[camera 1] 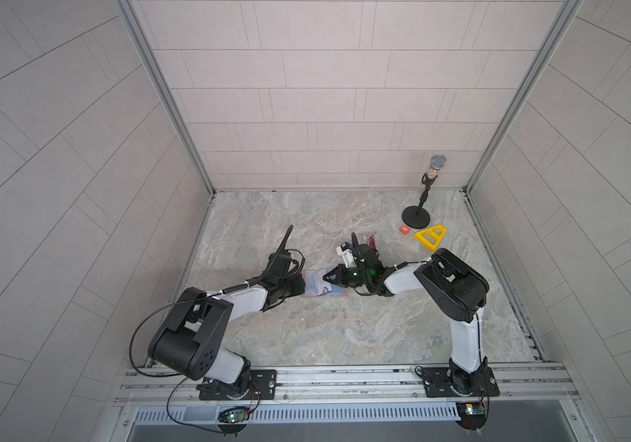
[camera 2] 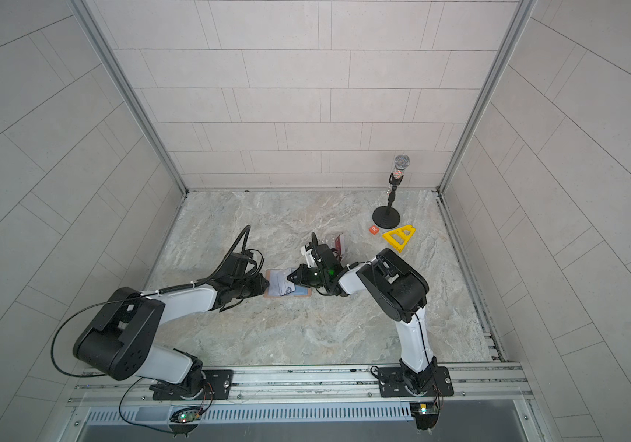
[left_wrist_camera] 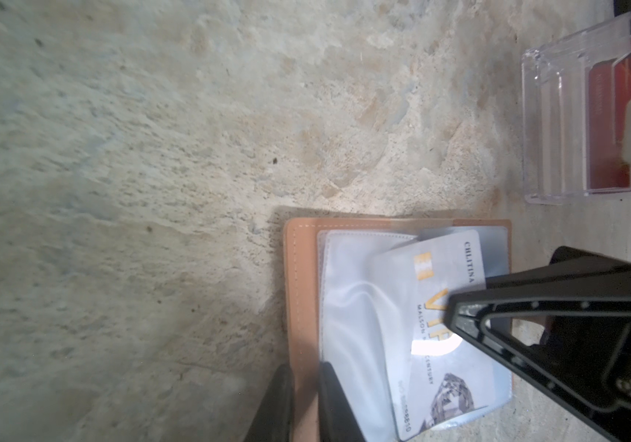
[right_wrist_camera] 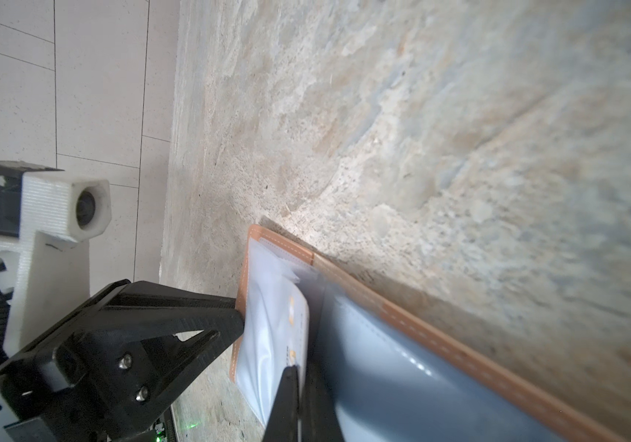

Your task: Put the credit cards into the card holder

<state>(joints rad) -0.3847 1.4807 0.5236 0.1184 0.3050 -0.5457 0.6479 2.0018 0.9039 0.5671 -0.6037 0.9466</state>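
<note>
The card holder is lying open and flat near the middle of the table. The left pincer is sitting at the holder's 9 o'clock edge, narrowed onto the tan leather flap and pinning it down. The right pincer is reaching in from 3 o'clock, closed tight on a whitish card that is lying skewed and only partly under a clear sleeve.

The card is looking light, stiff and slick, so it is probably best pinched at its outer short edge, leaving the leading edge free to slide. The sleeve is looking soft and wrinkled, and it is likely to buckle or catch a card corner. Squaring the card to the pocket mouth is probably the next need. The leather is looking limp, so clamping near the stitched edge seems the sound hold.

At about 1 o'clock from the holder, a dark red card is standing in a clear box, waiting.
</note>
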